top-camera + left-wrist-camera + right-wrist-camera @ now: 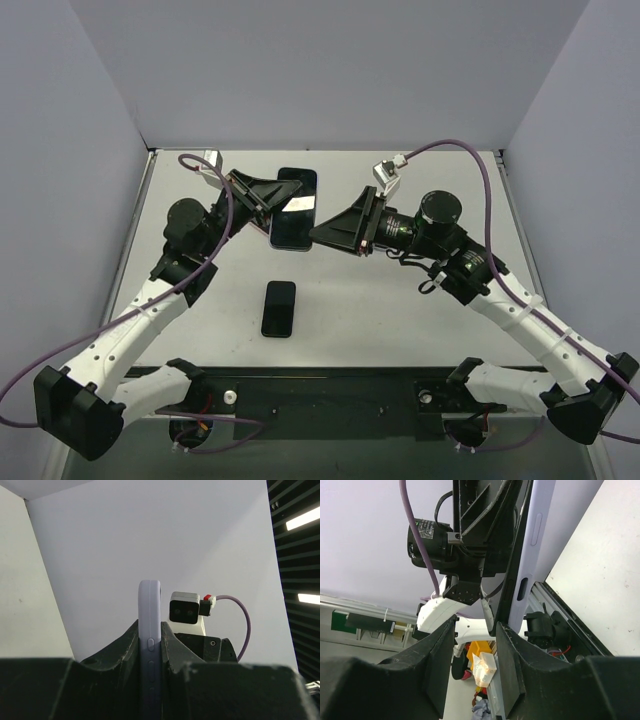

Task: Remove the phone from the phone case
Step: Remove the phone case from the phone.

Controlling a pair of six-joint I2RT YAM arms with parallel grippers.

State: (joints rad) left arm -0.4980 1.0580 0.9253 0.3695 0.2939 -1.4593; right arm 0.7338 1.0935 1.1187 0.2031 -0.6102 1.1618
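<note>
**A:** Where is the phone case?

**B:** The phone case (293, 212) is in the air above the far part of the table (420, 320). It is tilted, and its dark face is turned toward the top camera. The left gripper (150, 632) is closed on it. In the left wrist view the lilac edge, with its side buttons, stands upright and is pinched between the two fingers.

**A:** And the right gripper, does it hold the case too?

**B:** No. The right gripper (475, 627) has its fingers apart, and the background shows through the gap. The edge of the case meets the tip of one finger (512, 660), but nothing is clamped there. In the top view this gripper points at the near right corner of the case.

**A:** Where is the phone?

**B:** A black phone (279, 308) lies flat on the table, nearer to the arm bases. It is apart from the case and from both grippers.

**A:** Is something inside the case?

**B:** This cannot be told. The face is dark with one bright reflection, and no more is clear.
</note>
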